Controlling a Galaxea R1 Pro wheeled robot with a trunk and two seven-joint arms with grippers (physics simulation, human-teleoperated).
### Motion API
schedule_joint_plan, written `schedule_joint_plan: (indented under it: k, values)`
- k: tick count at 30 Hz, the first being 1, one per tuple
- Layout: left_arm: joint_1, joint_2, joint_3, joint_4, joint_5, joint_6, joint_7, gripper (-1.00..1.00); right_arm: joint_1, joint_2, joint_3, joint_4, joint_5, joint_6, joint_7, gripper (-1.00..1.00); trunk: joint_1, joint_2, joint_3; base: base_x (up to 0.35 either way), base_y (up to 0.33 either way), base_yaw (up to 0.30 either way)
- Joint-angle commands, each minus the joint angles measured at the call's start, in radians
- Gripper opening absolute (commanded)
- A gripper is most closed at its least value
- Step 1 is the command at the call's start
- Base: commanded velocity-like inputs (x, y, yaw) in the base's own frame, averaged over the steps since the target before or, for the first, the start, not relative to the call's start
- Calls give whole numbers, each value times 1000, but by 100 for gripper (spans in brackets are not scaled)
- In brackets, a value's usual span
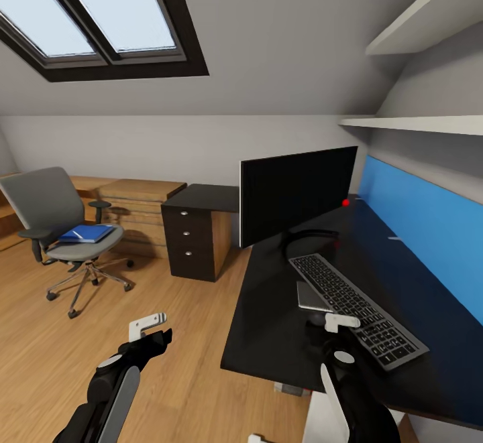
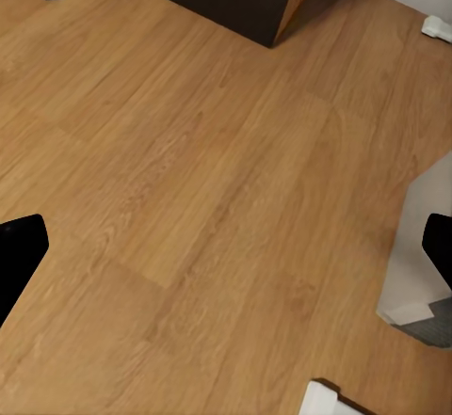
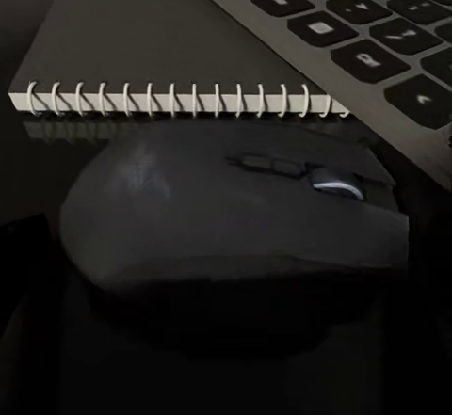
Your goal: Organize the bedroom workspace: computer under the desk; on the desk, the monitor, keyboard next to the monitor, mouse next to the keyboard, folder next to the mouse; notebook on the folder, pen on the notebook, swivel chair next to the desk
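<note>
The black monitor (image 1: 298, 195) stands on the glossy black desk (image 1: 268, 336). In front of it lies the keyboard (image 1: 359, 309), with the grey spiral notebook (image 1: 310, 294) beside it. The black mouse (image 1: 315, 320) rests on the desk just in front of the notebook. My right gripper (image 1: 339, 332) hovers right over it. Up close, the mouse (image 3: 235, 227) lies against the notebook's (image 3: 169, 57) spiral edge, and the keyboard (image 3: 358, 20) is beyond. The grey swivel chair (image 1: 47, 208) stands far left with the blue folder (image 1: 86, 233) on its seat. My left gripper (image 1: 151, 336) hangs open over the floor.
A black three-drawer unit (image 1: 194, 235) stands between chair and desk, with a light wooden chest (image 1: 137, 202) behind. The blue back panel (image 1: 429, 242) lines the desk's far side, and shelves hang above. Wooden floor (image 2: 188, 199) lies beneath my left gripper, with a white desk leg (image 2: 414, 255) near.
</note>
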Motion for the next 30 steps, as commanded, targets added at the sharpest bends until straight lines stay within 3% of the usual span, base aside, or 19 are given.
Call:
schedule_joint_plan:
  k: [1,17,18,30]
  values:
    - [-1,0,1,-1,11,3,7,100,0,1,-1,53,9,12,0,100,0,0,-1,41,0,0]
    - [-1,0,1,-1,11,3,7,100,0,1,-2,53,8,20,0,100,0,0,-1,5,0,0]
    - [-1,0,1,-1,12,3,7,100,0,1,-2,53,8,22,0,-100,0,0,-1,0,0,0]
    - [-1,0,1,-1,12,3,7,100,0,1,-1,53,8,22,2,-100,0,0,-1,0,0,0]
